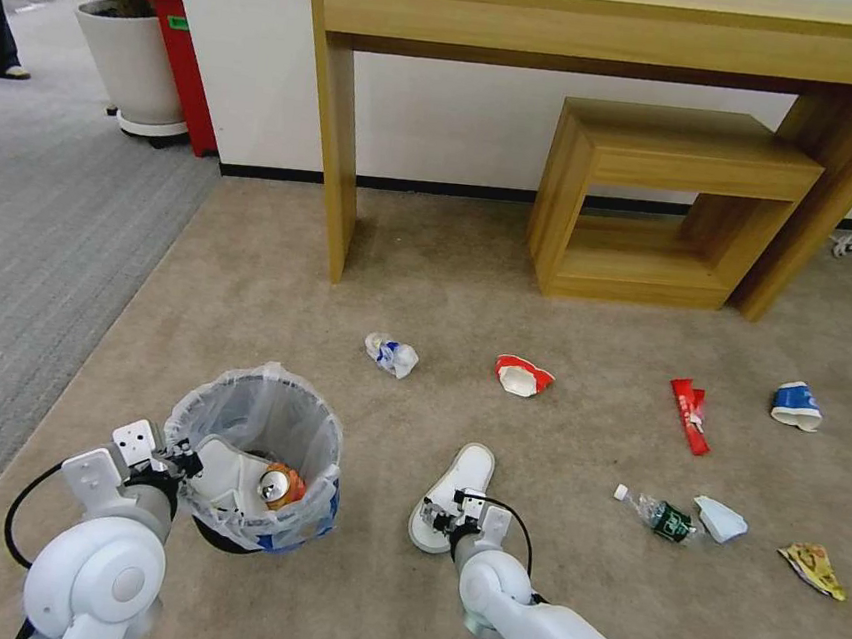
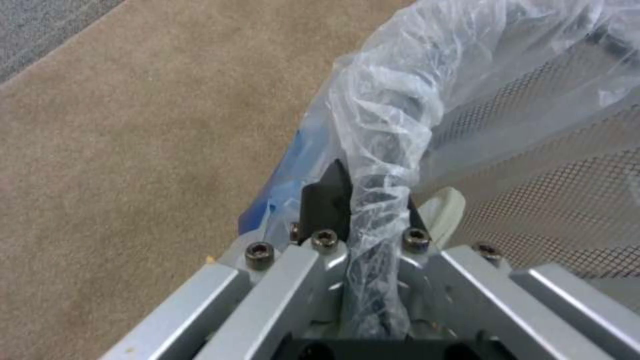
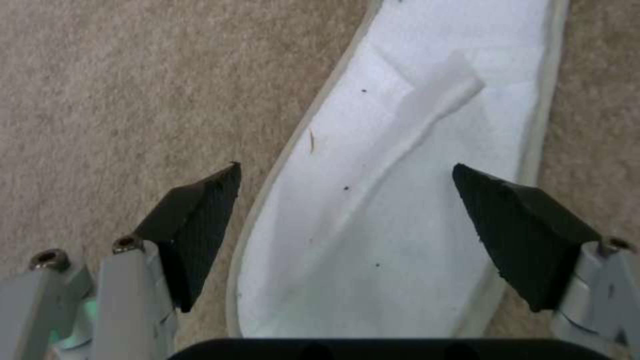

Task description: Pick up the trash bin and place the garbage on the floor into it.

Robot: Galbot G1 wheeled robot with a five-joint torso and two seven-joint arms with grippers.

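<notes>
- Our left gripper (image 2: 373,200) is clamped on the bagged rim of the trash bin (image 1: 254,454), held at our left.
- Right gripper (image 3: 347,225) is spread wide, straddling the white slipper (image 3: 413,200) on the floor (image 1: 429,290).
- We'd lower until both pads clear the slipper's edges, then close across the sole.

Wooden desk (image 1: 625,27), nested wooden stool (image 1: 658,201) (beneath it), potted plant (image 1: 130,50)

Bright, even indoor light with soft shadows under the wooden desk (image 1: 614,36), straight lines bowing toward the head view's edges, and both wrist views softly blurred up close.
</notes>
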